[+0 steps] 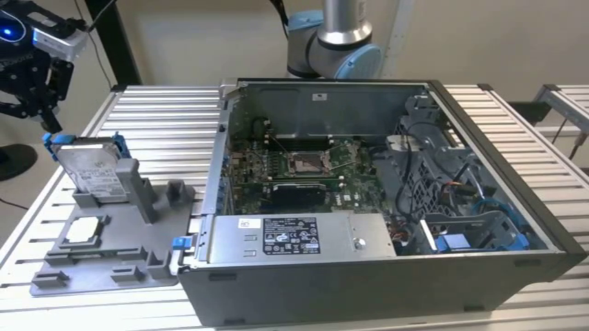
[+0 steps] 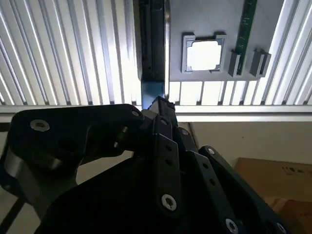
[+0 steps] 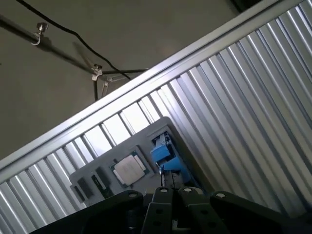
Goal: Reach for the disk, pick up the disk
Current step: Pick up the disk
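The disk [image 1: 92, 169] stands on edge in a slot of the grey fixture plate [image 1: 106, 272] at the exterior view's left, its white label facing the camera and blue rails along its edges. My gripper [image 1: 51, 125] hangs just above the disk's upper left corner, its tips close to the blue rail. In both wrist views I look down the black fingers onto the disk's edge [image 2: 152, 44] and its blue rail [image 3: 163, 153]. The fingertips [image 3: 171, 184] sit close together with nothing between them, so the gripper [image 2: 161, 102] looks shut.
A small square silver chip [image 1: 83, 229] lies in a pocket of the fixture plate, below the disk. An open computer case [image 1: 368, 207] with a labelled silver box [image 1: 290, 236] stands right of the fixture. Everything rests on a slatted metal table [image 1: 156, 117].
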